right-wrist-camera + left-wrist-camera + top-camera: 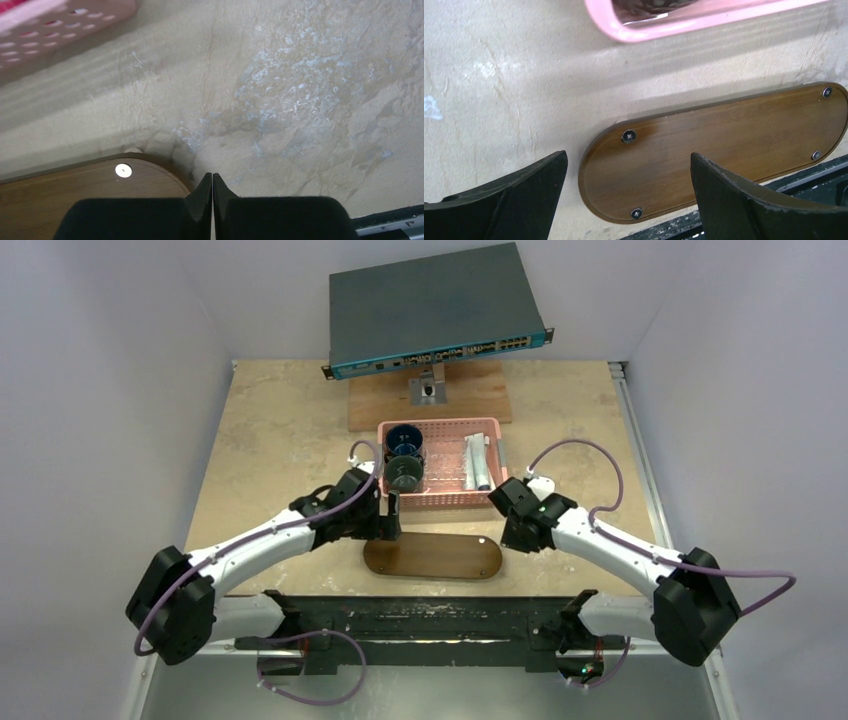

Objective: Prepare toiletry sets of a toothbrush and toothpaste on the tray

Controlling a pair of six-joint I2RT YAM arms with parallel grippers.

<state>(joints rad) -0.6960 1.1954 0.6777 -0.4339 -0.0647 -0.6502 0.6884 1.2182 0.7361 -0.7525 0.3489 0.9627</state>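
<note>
In the top view the tray (433, 556) lies at the centre of the frame on the table (270, 440). It is just below the pink basket (440, 502) and apart from it, with its long side parallel to the basket's.

The toiletry sets (476, 462) lie in the right part of the basket. They show as silvery tubes in clear wrapping, running up and down the frame. Two dark mugs (405, 473) sit in the basket's left part, one above the other.

The left gripper (392, 515) hangs at the basket's lower left corner, over the tray's left end. In the left wrist view its fingers (514, 195) stand wide apart at the bottom of the frame with nothing between them. The tray's rounded end and its small metal screws show through the gap.

The right gripper (212, 176) is at the bottom centre of the right wrist view. Its fingertips are pressed together and hold nothing. It is over the table, just off the tray's right end.

A grey network switch (435, 310) stands at the top centre of the top view, on a wooden board (380, 400).
</note>
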